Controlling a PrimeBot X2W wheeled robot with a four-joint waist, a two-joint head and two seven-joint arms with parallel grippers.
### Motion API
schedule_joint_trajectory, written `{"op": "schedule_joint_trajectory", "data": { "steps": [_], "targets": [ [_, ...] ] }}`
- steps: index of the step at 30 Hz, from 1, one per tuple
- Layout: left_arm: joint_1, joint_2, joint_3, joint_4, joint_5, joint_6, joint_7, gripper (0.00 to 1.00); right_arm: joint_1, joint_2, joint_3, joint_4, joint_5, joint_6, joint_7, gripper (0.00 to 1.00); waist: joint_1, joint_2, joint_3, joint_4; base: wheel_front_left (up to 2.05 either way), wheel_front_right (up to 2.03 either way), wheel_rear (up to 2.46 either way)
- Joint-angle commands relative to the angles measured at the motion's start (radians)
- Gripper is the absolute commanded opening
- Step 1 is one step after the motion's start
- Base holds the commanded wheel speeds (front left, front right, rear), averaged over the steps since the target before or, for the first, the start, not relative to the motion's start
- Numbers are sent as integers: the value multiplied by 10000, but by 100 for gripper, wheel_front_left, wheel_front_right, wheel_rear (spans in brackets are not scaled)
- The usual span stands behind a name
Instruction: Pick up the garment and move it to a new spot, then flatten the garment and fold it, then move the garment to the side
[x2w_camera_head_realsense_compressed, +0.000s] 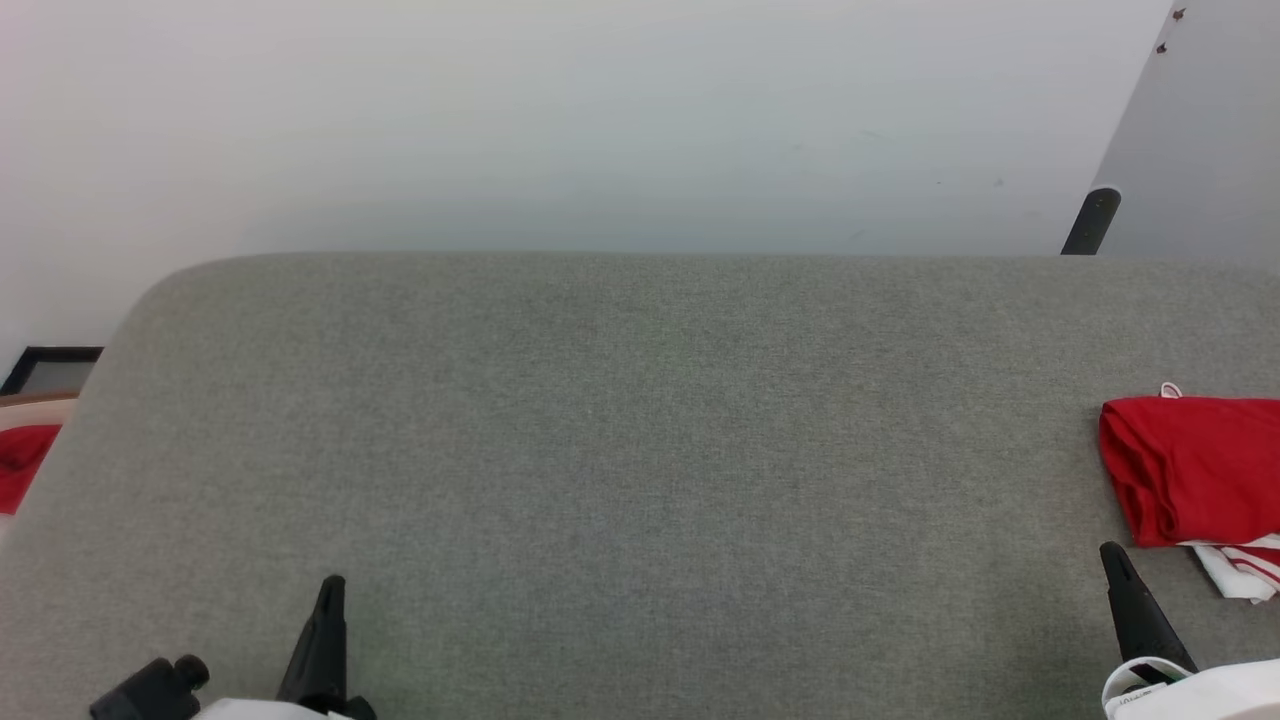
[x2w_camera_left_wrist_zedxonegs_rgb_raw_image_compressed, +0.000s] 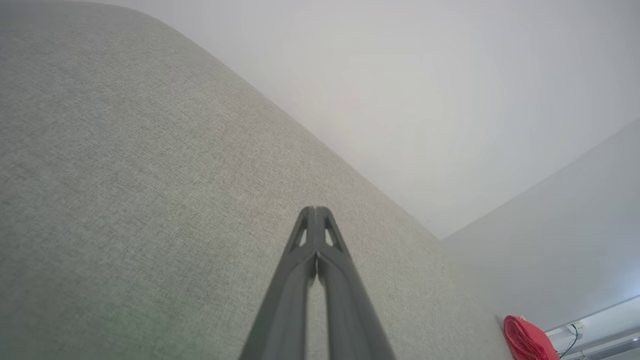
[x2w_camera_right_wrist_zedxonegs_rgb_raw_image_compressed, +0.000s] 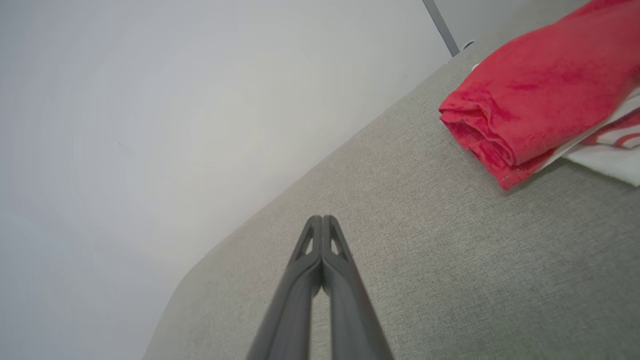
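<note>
Garment (x2w_camera_head_realsense_compressed: 1190, 470) position: 3 o'clock in the head view, on the grey fabric surface (x2w_camera_head_realsense_compressed: 640, 450), cut off by the frame edge. The garment is folded into a compact red bundle. A white portion with red stripes protrudes from beneath it at its 5 o'clock corner. In the right wrist view the garment (x2w_camera_right_wrist_zedxonegs_rgb_raw_image_compressed: 530, 95) sits at 2 o'clock, with its rolled fold edge facing the fingers and well apart from them. In the left wrist view the garment (x2w_camera_left_wrist_zedxonegs_rgb_raw_image_compressed: 527, 340) appears small at 4 o'clock, at the distant end of the surface.

Left gripper (x2w_camera_head_realsense_compressed: 330, 590): 7 o'clock in the head view, over the near part of the surface. In the left wrist view the left gripper (x2w_camera_left_wrist_zedxonegs_rgb_raw_image_compressed: 316, 210) has both fingers pressed together at the tips, with nothing between them.

Right gripper (x2w_camera_head_realsense_compressed: 1112, 552): 5 o'clock in the head view, near the garment's near edge but not touching it. In the right wrist view the right gripper (x2w_camera_right_wrist_zedxonegs_rgb_raw_image_compressed: 322, 218) is clenched, tips meeting, with nothing held.

Surroundings: a white wall (x2w_camera_head_realsense_compressed: 600, 120) stands behind the surface at 12 o'clock. A dark post (x2w_camera_head_realsense_compressed: 1092, 220) rises at 2 o'clock. A separate red cloth (x2w_camera_head_realsense_compressed: 25, 460) lies at 9 o'clock, beyond the surface's rounded corner.
</note>
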Motion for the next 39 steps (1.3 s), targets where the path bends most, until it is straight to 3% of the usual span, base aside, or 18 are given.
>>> {"op": "schedule_joint_trajectory", "data": {
  "steps": [1,39],
  "targets": [
    [-245,22,81,-98,-352,-10,79,0,-293,0,-57,-53,328,-2,30,0,0,0,3,-1,0,0,0],
    [-972,-455,404,212,-4257,-20,1233,0,-1004,297,-150,790,4091,-1,403,0,0,0,90,-43,0,0,0]
  ]
}}
